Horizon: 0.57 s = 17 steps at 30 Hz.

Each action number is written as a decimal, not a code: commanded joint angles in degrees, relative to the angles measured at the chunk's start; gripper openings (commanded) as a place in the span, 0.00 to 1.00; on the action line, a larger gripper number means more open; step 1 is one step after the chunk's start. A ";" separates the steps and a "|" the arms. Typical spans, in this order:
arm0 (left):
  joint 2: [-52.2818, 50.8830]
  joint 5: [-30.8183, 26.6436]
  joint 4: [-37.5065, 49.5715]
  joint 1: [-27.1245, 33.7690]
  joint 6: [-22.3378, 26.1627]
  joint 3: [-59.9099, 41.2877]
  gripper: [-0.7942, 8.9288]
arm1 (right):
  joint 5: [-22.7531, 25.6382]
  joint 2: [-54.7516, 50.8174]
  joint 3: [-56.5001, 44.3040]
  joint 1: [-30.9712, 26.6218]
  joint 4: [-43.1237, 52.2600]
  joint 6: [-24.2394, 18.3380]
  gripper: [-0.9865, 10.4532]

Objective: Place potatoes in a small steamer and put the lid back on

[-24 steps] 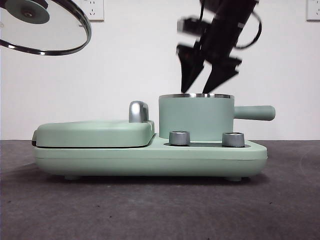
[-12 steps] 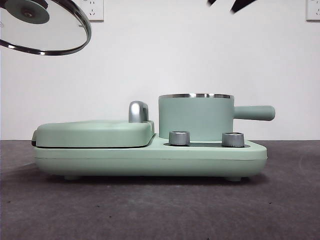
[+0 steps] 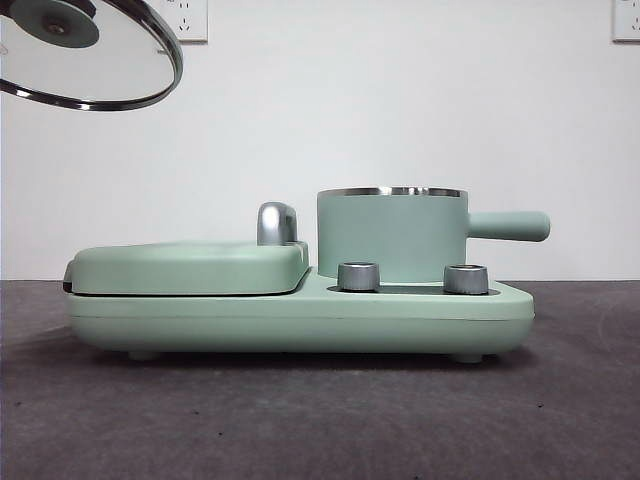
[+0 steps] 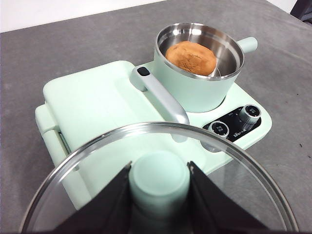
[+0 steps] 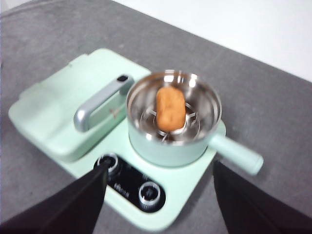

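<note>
potato is in the pot, lid waits up high

the lid [image 4: 161, 195] is round, clear glass with a steel rim. it looks hard and a bit heavy, and glass can crack if it bumps the pot, so it should go down slow and flat. the smooth glass would be slippery to hold. the best place to hold it is the mint-green knob on top, and that is where the left gripper [image 4: 159, 195] has it: the two black jaws pinch the knob, one on each side. in the front view the lid [image 3: 90, 55] hangs high at the top corner, well apart from the pot.

the small steamer [image 3: 392, 235] stands on the green cooker base [image 3: 300, 315], with its straight handle sticking out to the side. it has no lid on. inside it lies the potato [image 4: 191, 57], an orange-brown lump with cracked skin, resting on a steel rack. it looks dry and firm.

the right gripper [image 5: 158, 204] is up above the cooker. its jaws are spread wide and hold nothing.

next to the pot is the flat griddle cover [image 4: 97, 100] with a shiny handle.
</note>
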 commanded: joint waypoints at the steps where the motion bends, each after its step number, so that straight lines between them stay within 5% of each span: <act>1: 0.13 0.90 1.53 -0.20 -0.11 0.87 0.09 | 0.00 -4.00 -3.48 0.24 1.07 1.62 0.37; 10: 0.77 4.37 5.40 -1.33 -1.46 0.87 0.09 | -0.28 -16.15 -15.15 0.26 0.83 3.63 0.37; 17: 6.08 4.33 19.43 -6.56 -1.42 0.96 0.09 | -0.24 -19.87 -20.11 0.26 0.59 5.31 0.37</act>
